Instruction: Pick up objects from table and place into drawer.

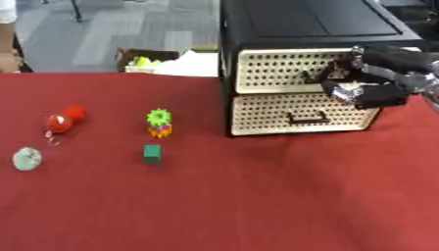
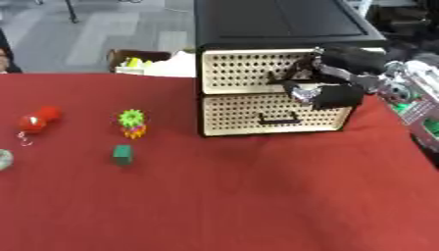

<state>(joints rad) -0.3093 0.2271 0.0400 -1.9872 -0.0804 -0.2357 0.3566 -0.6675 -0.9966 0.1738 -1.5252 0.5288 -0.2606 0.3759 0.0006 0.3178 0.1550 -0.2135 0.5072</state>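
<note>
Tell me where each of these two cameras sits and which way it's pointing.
Left eye view: in the head, looking down at the red table and drawer cabinet; the right hand shows at the upper drawer's front.
Right eye view: beside it, aimed the same way; the cabinet and hand appear further left.
Shared: the green block, red toy, cabinet and right hand.

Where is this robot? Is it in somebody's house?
Probably not a house. It looks like an office or lab: a grey carpet floor, a table with a red cloth, and a drawer box with small toys set out for practice.
</note>
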